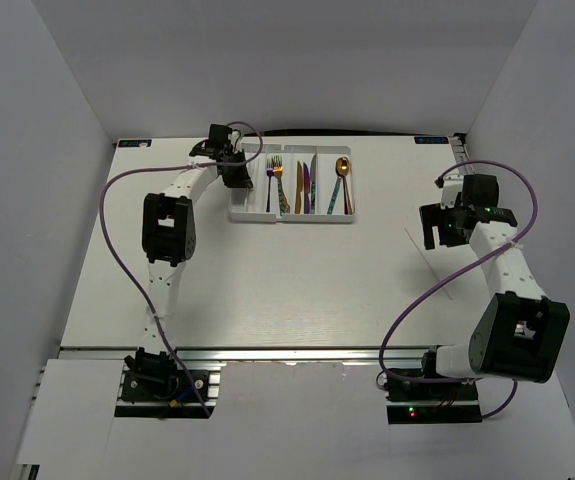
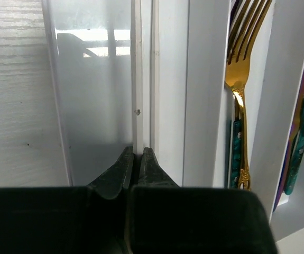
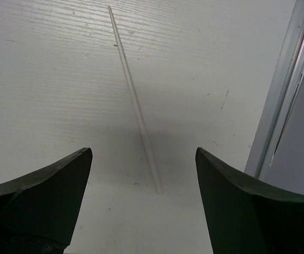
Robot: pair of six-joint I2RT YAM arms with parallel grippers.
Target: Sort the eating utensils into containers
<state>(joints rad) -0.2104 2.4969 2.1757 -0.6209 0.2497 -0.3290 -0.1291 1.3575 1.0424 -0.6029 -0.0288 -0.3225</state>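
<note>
Gold fork (image 2: 240,79) tine tips cut off by top edge. Teal-handled utensils (image 2: 301,137) partly hidden by tray (image 2: 204,106) dividers. Tray's left compartment partly covered by left gripper (image 1: 237,178) overhead.

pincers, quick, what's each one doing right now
Left pincer: closed on a thin white stick.
Right pincer: open, holding nothing.

The top view looks down from above and behind the arm bases (image 1: 162,383), far enough to take in the whole counter (image 1: 297,300) and the tray (image 1: 292,218). The left wrist view peers past its jaws, very close along the tray's left wall, sharing the gold fork (image 2: 239,79) with the top view. The right wrist view faces down, close up, on bare counter and a thin stick (image 3: 138,111).
</note>
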